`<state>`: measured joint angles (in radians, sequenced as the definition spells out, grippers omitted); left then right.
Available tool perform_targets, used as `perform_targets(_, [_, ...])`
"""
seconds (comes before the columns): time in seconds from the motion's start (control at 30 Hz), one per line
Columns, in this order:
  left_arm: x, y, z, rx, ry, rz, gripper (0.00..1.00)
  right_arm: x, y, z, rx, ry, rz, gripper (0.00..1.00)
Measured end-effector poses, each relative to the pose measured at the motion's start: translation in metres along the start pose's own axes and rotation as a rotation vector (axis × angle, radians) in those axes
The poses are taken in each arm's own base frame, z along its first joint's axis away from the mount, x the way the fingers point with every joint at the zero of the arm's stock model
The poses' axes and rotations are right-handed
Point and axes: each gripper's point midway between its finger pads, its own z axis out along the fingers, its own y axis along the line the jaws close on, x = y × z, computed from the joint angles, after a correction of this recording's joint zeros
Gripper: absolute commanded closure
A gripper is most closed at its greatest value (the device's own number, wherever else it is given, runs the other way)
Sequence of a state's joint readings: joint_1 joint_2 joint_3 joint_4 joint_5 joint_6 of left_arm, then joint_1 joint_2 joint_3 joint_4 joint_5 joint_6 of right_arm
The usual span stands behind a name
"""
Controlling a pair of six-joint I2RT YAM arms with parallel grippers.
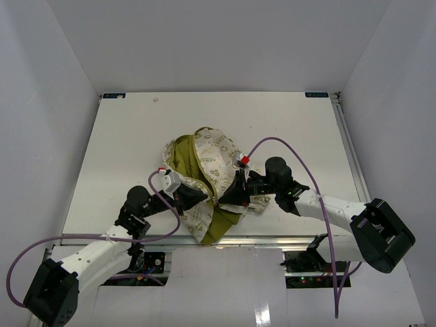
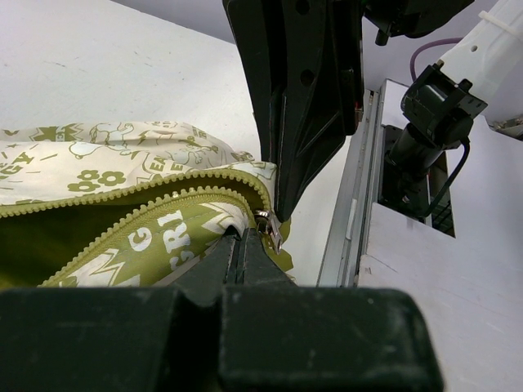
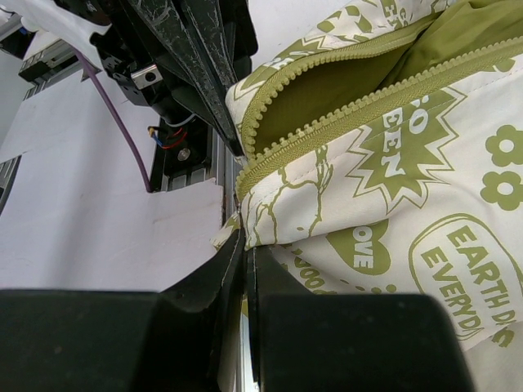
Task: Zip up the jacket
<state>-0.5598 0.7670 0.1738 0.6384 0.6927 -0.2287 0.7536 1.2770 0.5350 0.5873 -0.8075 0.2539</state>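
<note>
The jacket (image 1: 216, 154) lies bunched in the middle of the table, cream with olive prints, its olive lining showing. The zipper (image 3: 327, 122) is open along most of its length, and the two rows of teeth meet at the near end. A metal slider (image 2: 270, 228) sits at that end. My left gripper (image 1: 203, 198) is shut on the jacket's bottom edge (image 2: 196, 233) just left of the slider. My right gripper (image 1: 223, 199) is shut on the jacket's hem (image 3: 286, 216) at the zipper's near end. The two grippers' tips almost touch.
The white table (image 1: 122, 150) ends in a metal rail (image 2: 351, 212) right beside the jacket's near end. Purple cables (image 1: 286, 146) loop over both arms. White walls close off the left, right and back.
</note>
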Motion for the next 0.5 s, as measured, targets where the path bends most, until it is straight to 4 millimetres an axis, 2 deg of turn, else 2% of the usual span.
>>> perform_targets(0.5, [-0.0049, -0.0032, -0.0012, 0.01, -0.017, 0.016, 1.0, -0.0009, 0.0009, -0.0015, -0.006, -0.002, -0.006, 0.92])
